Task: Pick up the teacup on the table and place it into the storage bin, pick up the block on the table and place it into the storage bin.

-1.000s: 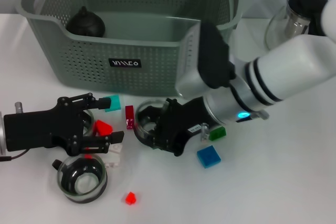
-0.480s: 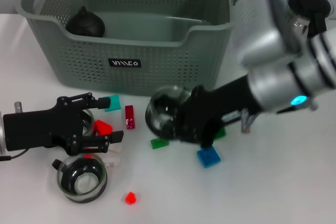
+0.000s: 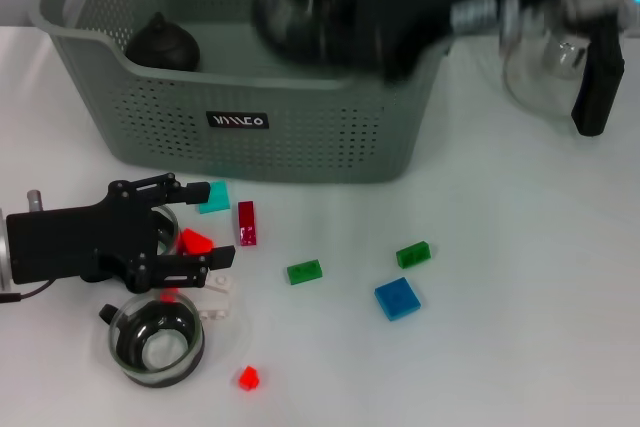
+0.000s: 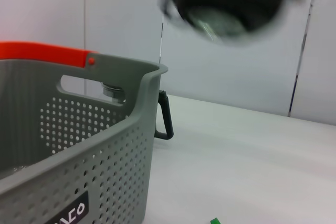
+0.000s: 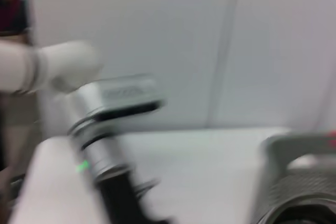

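Nearest the robot, a teacup [image 3: 155, 338] stands on the table [image 3: 520, 277], untouched, with a small red block [image 3: 248, 378] beside it. Just beyond, the left gripper [image 3: 200, 229] is held low over a red block [image 3: 193, 242], its fingers apart and nothing between them; its place is unchanged from a second ago. Farther out, green blocks [image 3: 304, 271] and a blue block [image 3: 398, 298] lie exposed where the right arm was crouched over them.

The main change is the right gripper [image 3: 330, 7]: a second ago it was down among the blocks with a glass teacup, and now it is raised in front of the bin [image 3: 260, 97], clamped on that cup [image 3: 300, 2]. Release into the bin is judged to be next.

A dark rounded object [image 3: 163, 42] sits in the bin's left corner. A glass pot [image 3: 545, 57] stands beyond, on the right.
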You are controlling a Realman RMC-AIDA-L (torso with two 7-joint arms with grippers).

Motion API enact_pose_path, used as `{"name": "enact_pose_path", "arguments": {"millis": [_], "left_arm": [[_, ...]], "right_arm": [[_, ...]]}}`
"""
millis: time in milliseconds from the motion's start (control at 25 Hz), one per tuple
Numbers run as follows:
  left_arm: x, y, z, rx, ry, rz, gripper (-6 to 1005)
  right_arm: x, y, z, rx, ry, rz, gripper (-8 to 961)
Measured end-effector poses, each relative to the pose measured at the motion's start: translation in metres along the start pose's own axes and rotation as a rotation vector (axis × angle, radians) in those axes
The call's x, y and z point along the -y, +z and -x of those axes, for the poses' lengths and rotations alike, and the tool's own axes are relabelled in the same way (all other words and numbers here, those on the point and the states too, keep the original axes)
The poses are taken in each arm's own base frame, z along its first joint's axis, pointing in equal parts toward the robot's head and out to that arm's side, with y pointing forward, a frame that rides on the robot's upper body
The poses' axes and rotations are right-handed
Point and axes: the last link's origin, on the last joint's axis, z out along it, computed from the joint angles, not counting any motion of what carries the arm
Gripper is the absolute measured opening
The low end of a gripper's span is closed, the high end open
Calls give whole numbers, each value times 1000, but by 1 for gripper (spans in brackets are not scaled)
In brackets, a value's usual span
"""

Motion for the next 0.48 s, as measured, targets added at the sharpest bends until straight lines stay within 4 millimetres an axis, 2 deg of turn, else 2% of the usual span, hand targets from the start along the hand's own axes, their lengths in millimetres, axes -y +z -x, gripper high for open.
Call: {"name": "enact_pose_path", "arguments": {"millis": [80, 200, 360, 480], "left_arm": [[0, 0, -1, -1, 2, 2, 859], [1, 1, -2, -2, 4, 3, 859], [1, 2, -3, -5, 6, 7, 858], [2, 3, -4, -7, 8, 10, 858]], "right_arm": [[17, -4, 9, 6, -1, -59, 66], [45, -1, 11, -30, 26, -143, 66], [74, 10, 1, -80, 49, -217, 66], [86, 21, -12, -100, 60, -232, 66]]}}
